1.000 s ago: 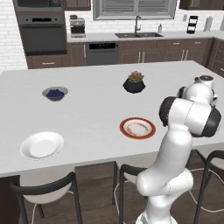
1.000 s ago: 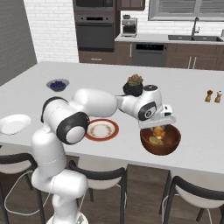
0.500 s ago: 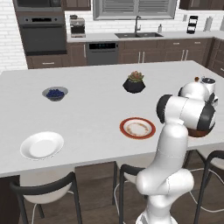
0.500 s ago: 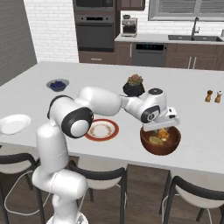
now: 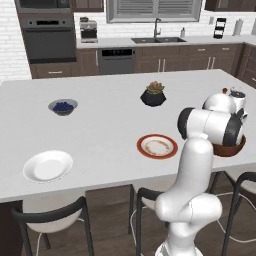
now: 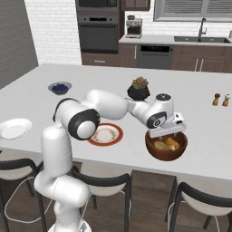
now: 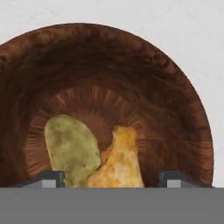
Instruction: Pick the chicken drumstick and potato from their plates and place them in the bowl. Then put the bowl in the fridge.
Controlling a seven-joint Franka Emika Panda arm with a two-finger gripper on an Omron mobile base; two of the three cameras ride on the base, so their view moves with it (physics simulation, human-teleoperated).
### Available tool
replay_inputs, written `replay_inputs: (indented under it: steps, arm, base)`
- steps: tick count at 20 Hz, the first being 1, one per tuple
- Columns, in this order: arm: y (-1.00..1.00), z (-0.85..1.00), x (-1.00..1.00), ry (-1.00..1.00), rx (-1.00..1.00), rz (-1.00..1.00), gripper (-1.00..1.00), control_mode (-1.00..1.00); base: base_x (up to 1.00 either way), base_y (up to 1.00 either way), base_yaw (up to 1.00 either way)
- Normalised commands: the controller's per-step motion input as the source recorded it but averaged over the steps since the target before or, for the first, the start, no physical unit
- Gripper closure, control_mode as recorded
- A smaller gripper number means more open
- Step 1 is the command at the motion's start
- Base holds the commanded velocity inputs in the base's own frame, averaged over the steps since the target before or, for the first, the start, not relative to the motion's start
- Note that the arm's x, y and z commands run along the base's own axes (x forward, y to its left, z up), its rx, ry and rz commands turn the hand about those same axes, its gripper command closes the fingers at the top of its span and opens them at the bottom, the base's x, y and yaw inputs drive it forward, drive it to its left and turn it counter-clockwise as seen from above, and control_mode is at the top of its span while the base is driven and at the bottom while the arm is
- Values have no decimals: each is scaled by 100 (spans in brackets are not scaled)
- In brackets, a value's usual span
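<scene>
Reddish-brown wood takes up most of the hand view: the bowl (image 7: 109, 87) is seen from straight above, with the potato (image 7: 72, 148) lying at lower left of its floor and the drumstick (image 7: 118, 162) touching it at lower centre. The gripper (image 7: 109, 179) is poised just over them, its two tips standing wide apart either side of the drumstick, released and grasping nothing.

In the right base view the gripper (image 6: 168, 132) is seen at right of centre, just above the rim of the bowl (image 6: 166, 146), which sits near the table's (image 6: 199, 113) lower edge. Both foods being in the bowl, the filling step is judged done; carrying the bowl to the fridge is left. A rise clear of the rim is called for next, then a grip on the bowl's wall.

Left of the bowl lies the red-rimmed plate (image 6: 105, 134), bare; the white plate (image 6: 13, 128) is well apart at the far left edge. Behind, a plant pot (image 6: 138, 90) stands near the arm, and the blueberry bowl (image 6: 59, 87) at upper left. Open tabletop is left to the right of the bowl, with two shakers (image 6: 221, 99) farther back.
</scene>
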Motion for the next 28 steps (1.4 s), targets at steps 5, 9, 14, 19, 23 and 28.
replay_inputs:
  steps: [5, 9, 14, 19, 23, 28]
  arm:
    - [0, -7, -1, 0, 1, 5, -100, -100]
    - [39, 41, -14, -2, 4, 6, -100, -100]
    - [88, 23, -68, -3, 0, 3, -100, -100]
    - [92, 1, -31, 0, 0, -1, -100, -100]
    - [57, -2, 0, 0, 0, -2, -100, -100]
    - [-1, -24, 10, 0, -1, 0, -100, -100]
  base:
    - [0, 0, 0]
    - [0, 0, 0]
    - [0, 0, 0]
    - [0, 0, 0]
    - [0, 0, 0]
    - [0, 0, 0]
